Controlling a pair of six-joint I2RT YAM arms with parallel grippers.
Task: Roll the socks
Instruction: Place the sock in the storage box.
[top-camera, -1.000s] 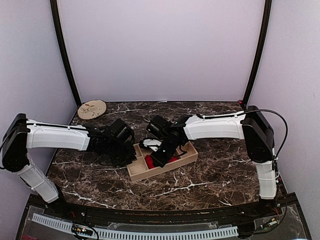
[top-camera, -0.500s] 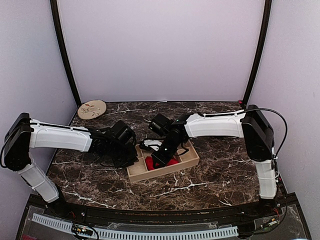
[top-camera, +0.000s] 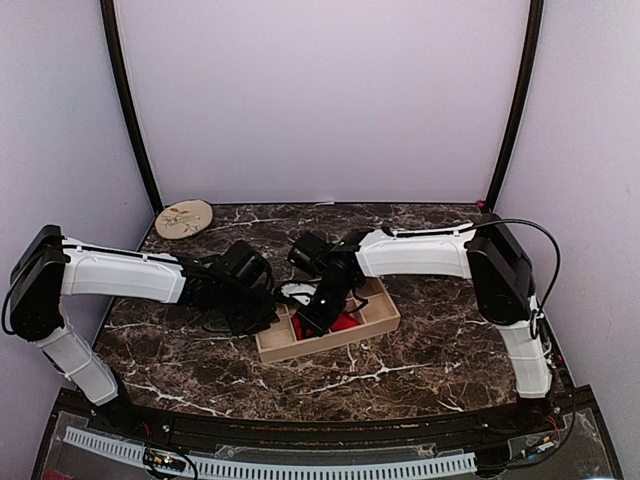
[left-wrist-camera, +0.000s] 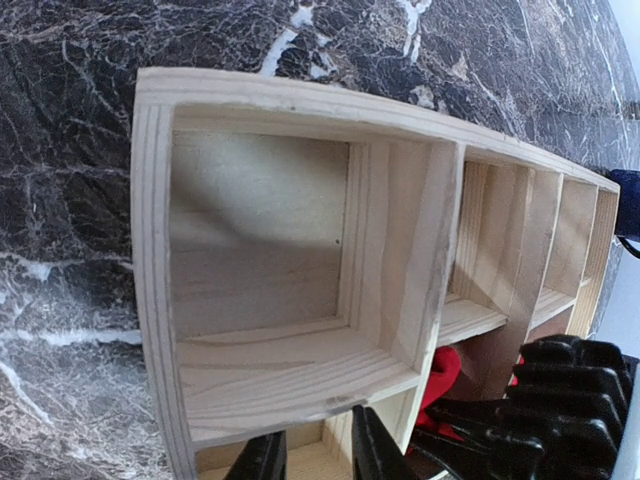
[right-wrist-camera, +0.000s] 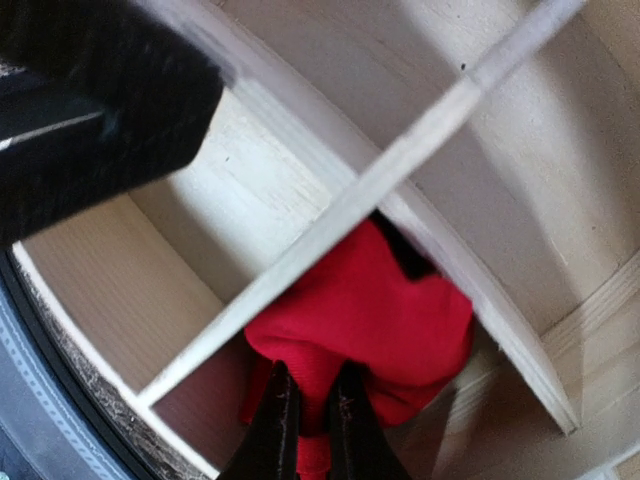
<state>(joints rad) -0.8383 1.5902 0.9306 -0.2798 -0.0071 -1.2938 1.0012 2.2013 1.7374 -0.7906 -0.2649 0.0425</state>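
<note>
Only the right-wrist view shows jaws seemingly pinching the sock (right-wrist-camera: 380, 320).

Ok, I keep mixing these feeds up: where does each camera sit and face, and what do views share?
Top external: above and behind the bases, looking down on the table; left arm and right arm reach the wooden tray.
Left wrist: on the left arm, facing the tray's empty compartments; the left claw is part open at its near wall.
Right wrist: on the right arm, facing down into the tray; the right claw pinches the red sock.
Shared: tray and sock, all three.
</note>
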